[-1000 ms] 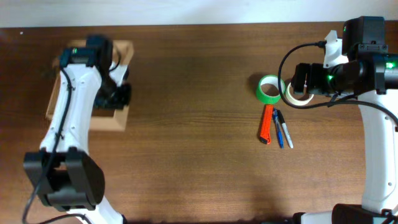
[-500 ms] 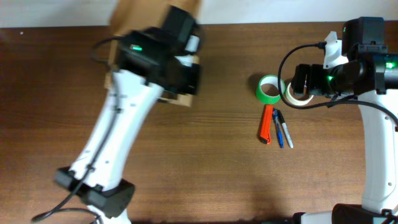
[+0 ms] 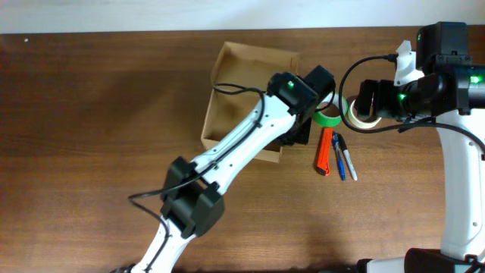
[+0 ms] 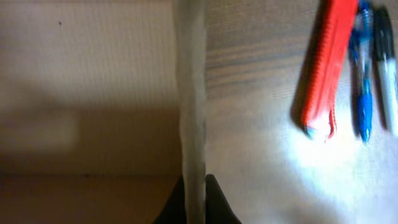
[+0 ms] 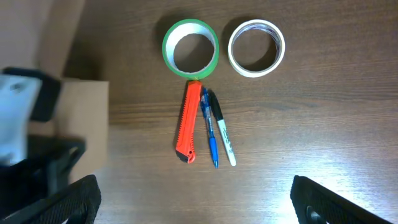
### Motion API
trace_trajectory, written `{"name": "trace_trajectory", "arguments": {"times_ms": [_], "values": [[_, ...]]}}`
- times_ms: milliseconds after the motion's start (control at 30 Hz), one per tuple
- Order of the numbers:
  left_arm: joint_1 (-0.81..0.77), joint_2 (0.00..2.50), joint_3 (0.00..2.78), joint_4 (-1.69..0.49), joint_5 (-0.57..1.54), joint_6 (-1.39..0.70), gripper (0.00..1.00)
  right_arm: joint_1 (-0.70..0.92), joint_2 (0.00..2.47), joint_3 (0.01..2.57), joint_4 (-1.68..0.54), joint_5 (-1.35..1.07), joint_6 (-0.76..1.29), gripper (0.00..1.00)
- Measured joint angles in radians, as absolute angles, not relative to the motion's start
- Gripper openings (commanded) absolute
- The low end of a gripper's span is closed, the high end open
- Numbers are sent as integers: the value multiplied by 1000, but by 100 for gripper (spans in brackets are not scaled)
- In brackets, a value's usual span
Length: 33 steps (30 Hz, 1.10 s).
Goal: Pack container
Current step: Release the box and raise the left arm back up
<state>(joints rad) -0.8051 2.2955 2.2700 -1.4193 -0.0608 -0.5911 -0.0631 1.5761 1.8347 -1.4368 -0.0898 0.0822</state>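
Observation:
The container point(image 3: 239, 83) is a tan cardboard box, open on top, standing mid-table just left of the tapes. My left gripper point(image 3: 300, 135) is shut on its right wall; the left wrist view shows the fingers point(image 4: 194, 200) pinching the wall's edge point(image 4: 189, 93). My right gripper point(image 3: 364, 102) hovers open and empty over the white tape roll point(image 3: 356, 118); its fingers point(image 5: 196, 199) sit wide apart. A green tape roll point(image 3: 327, 114), an orange cutter point(image 3: 325, 152), a blue pen point(image 3: 339, 158) and a marker point(image 3: 349, 164) lie on the table to the box's right.
The right wrist view shows the green tape point(image 5: 190, 48), white tape point(image 5: 256, 48), cutter point(image 5: 189, 121), pen point(image 5: 209, 129), marker point(image 5: 222, 132) and the box corner point(image 5: 81, 124) with my left arm point(image 5: 18, 118). The left wrist view also shows the cutter point(image 4: 324, 68).
My left arm has swung from the table's far left to the middle, bringing the box with it until it sits beside the green tape. The right arm has not moved.

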Motion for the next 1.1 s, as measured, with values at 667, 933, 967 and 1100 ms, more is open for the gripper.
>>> {"name": "trace_trajectory", "arguments": {"times_ms": [667,933,967,1100], "values": [[-803,2431,2271,-1290,-49,-701,2,-63,1576,1835,-1436,-90,105,99],[-795,2447,2271,-1296,-44,-701,55,-63,1576,1835,-1436,-90,105,99],[-791,2454,2273,-1306,-41,-700,59,-63,1576,1835,-1436,-90,105,99],[-756,2478,2336,-1370,-42,-679,64,-63,1576,1835,-1437,-90,106,99]]}}
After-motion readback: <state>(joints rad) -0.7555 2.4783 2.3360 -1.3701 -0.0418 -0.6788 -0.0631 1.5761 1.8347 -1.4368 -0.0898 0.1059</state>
